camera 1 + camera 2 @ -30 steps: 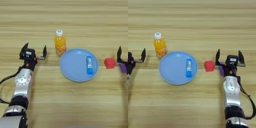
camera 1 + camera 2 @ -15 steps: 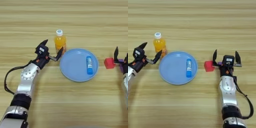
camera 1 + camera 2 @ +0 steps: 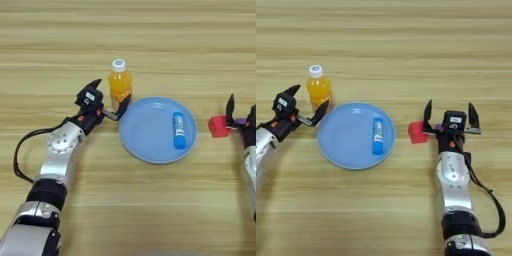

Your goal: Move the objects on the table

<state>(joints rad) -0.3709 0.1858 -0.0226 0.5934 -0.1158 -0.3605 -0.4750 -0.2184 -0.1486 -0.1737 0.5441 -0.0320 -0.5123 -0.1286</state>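
Round blue plate (image 3: 341, 145) holds a cylindrical glue-stick tube (image 3: 376, 136).

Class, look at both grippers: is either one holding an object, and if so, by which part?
Nothing is held. The left gripper is open beside the orange-drink bottle, not closed on it. The right gripper is open by the red cube.

Round light-blue plastic plate (image 3: 150, 135), shallow raised rim, flat on wood, centre of view, toward six o'clock of middle
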